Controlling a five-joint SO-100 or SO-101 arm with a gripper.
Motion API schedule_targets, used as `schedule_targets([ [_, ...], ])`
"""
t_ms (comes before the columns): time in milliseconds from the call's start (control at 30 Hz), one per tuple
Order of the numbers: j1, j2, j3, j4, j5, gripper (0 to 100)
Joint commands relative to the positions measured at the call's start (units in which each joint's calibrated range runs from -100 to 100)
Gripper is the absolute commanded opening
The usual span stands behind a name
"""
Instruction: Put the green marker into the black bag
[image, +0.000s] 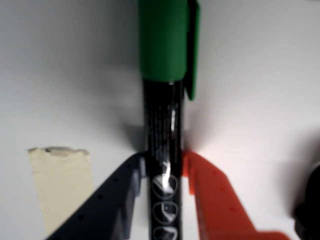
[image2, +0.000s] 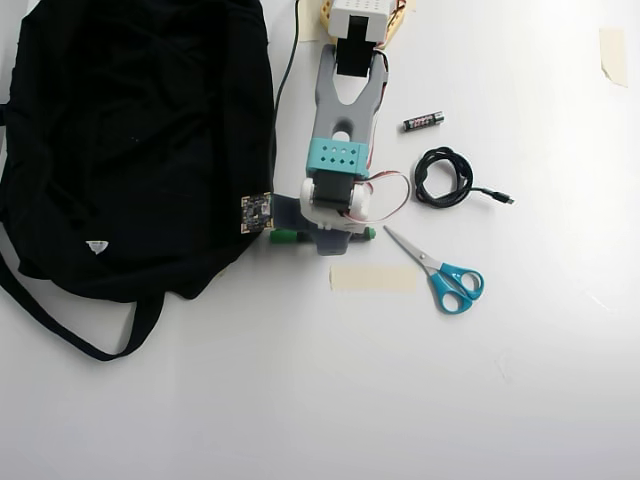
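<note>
Green-capped, the marker lies on the worktop between our hand's two fingers. We see them grasping its dark barrel, beside the bag.

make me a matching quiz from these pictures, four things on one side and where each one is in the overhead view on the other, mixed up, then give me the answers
Things:
1. green marker
2. black bag
3. scissors
4. battery

Places:
A. fills the left side
B. between the gripper fingers, under the arm
C. lower right of the arm, beside the tape strip
D. upper right of the arm, above the coiled cable

Pairs: 1-B, 2-A, 3-C, 4-D
</note>
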Motion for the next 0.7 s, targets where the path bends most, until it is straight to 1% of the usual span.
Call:
schedule_targets([
  [0, -0.6, -0.1, -0.4, -0.3, 0.2, 2],
  [667, -0.7, -0.3, -0.9, -0.3, 0.2, 2],
])
